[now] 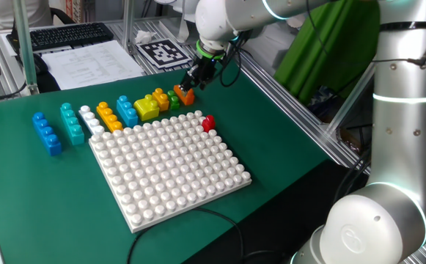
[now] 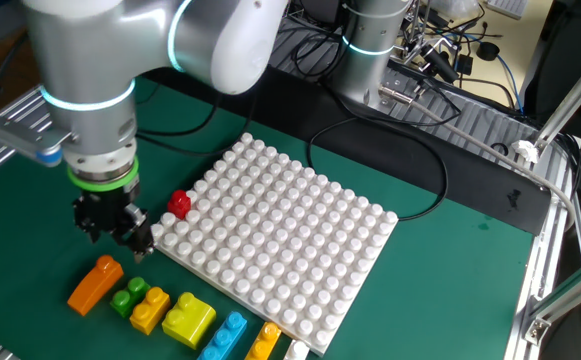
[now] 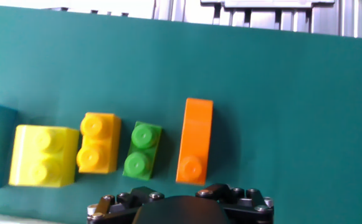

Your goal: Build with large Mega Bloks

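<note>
My gripper (image 1: 196, 79) (image 2: 116, 228) hangs open and empty just above the green mat, beside the baseplate's corner. Right by it lies an orange sloped brick (image 1: 185, 95) (image 2: 95, 284) (image 3: 194, 142). From there a row of Mega Bloks runs on: green (image 3: 142, 150), orange-yellow (image 3: 98, 142), yellow (image 3: 43, 155), blue (image 1: 127, 111), long orange (image 1: 108, 116), white (image 1: 91, 120), teal (image 1: 71, 122) and long blue (image 1: 46, 133). A small red brick (image 1: 208, 122) (image 2: 179, 203) sits on the corner of the white studded baseplate (image 1: 169, 165) (image 2: 280, 230).
A black cable (image 2: 410, 140) curves along the baseplate's far side. Aluminium frame rails (image 1: 293, 95) border the mat. Papers, a keyboard (image 1: 70, 34) and a printed marker tag (image 1: 163, 51) lie beyond the mat's back edge.
</note>
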Action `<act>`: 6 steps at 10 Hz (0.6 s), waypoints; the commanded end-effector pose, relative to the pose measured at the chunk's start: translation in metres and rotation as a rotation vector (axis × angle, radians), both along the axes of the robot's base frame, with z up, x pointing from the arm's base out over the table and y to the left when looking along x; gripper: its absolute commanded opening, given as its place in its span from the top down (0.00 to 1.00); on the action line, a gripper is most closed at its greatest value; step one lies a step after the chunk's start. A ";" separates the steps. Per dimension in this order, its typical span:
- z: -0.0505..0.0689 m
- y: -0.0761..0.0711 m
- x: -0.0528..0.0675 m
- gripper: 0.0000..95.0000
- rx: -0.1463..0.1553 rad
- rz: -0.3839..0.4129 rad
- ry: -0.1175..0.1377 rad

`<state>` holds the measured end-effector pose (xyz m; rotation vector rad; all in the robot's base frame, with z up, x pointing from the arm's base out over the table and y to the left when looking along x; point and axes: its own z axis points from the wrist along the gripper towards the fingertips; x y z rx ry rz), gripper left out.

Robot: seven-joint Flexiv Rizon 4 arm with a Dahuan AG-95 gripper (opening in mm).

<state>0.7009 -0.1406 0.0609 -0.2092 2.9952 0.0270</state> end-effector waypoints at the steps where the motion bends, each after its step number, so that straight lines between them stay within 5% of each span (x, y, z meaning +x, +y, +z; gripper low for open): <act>1: -0.002 0.000 0.001 0.20 -0.001 -0.001 -0.003; 6: -0.019 -0.010 0.025 0.20 0.005 0.019 -0.006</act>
